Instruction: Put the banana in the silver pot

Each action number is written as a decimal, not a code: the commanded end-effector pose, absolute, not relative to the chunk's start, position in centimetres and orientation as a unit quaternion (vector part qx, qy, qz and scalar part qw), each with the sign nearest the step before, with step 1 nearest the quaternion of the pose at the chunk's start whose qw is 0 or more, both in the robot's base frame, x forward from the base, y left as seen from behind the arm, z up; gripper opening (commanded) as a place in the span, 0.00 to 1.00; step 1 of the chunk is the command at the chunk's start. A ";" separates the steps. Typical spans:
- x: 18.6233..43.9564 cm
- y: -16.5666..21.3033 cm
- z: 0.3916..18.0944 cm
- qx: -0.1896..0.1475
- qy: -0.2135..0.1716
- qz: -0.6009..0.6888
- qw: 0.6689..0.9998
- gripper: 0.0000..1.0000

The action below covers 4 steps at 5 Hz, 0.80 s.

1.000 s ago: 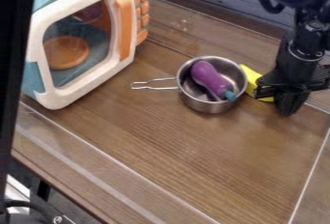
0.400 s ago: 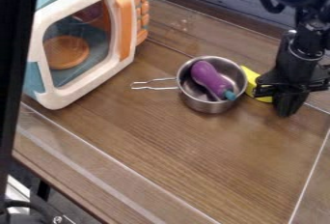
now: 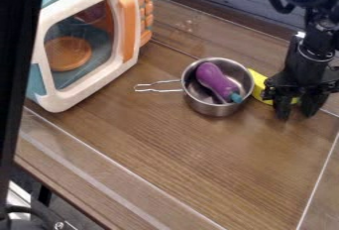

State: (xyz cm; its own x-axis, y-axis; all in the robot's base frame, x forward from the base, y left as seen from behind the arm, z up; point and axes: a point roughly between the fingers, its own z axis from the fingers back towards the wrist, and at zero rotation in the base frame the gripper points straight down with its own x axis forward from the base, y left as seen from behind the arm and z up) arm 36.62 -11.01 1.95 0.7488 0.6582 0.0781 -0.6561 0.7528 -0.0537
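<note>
beside the pot (image 3: 195,99), on its right in the view, the banana (image 3: 261,85) is seen partly hidden by the gripper (image 3: 294,103), whose hold on it cannot be told, so the lift and the placing inside are both left to be done.
</note>
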 end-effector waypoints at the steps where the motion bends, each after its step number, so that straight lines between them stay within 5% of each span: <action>1: 37.0 -10.7 2.6 -0.014 -0.050 0.353 0.934 0.00; 2: 37.0 -10.6 2.5 -0.013 -0.047 0.351 0.935 0.00; 3: 36.9 -10.5 2.4 -0.009 -0.042 0.350 0.936 1.00; 4: 36.9 -10.4 2.5 -0.009 -0.043 0.345 0.938 0.00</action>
